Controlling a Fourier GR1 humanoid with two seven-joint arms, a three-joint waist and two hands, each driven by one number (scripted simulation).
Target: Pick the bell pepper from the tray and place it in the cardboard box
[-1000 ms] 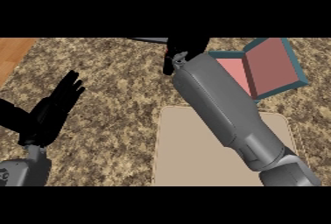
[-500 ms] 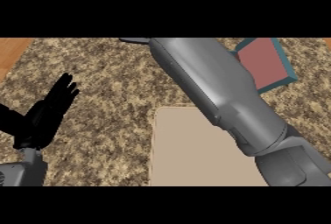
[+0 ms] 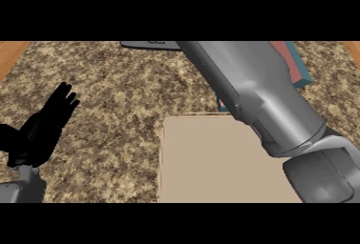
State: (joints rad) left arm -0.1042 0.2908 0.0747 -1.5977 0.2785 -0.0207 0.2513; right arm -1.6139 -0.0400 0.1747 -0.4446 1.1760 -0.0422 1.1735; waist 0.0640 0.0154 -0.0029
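The beige tray (image 3: 211, 164) lies at the lower middle of the counter, and its visible surface is bare. No bell pepper shows anywhere. My right forearm (image 3: 253, 90) runs from the lower right up past the top of the view, so my right hand is out of sight. It covers most of the box (image 3: 299, 71), which has teal walls and a red inside and sits at the upper right. At the left edge my left hand (image 3: 42, 126) rests open with its fingers up, away from the tray.
The speckled brown counter (image 3: 112, 86) stretches left of the tray. A flat grey object (image 3: 151, 45) peeks in at the top edge. Wooden strips (image 3: 10, 55) border the counter at both upper corners.
My right arm has pushed further forward and up, taking its hand out of view and covering more of the box. The view has barely shifted, so the tray and left hand sit about as high as before.
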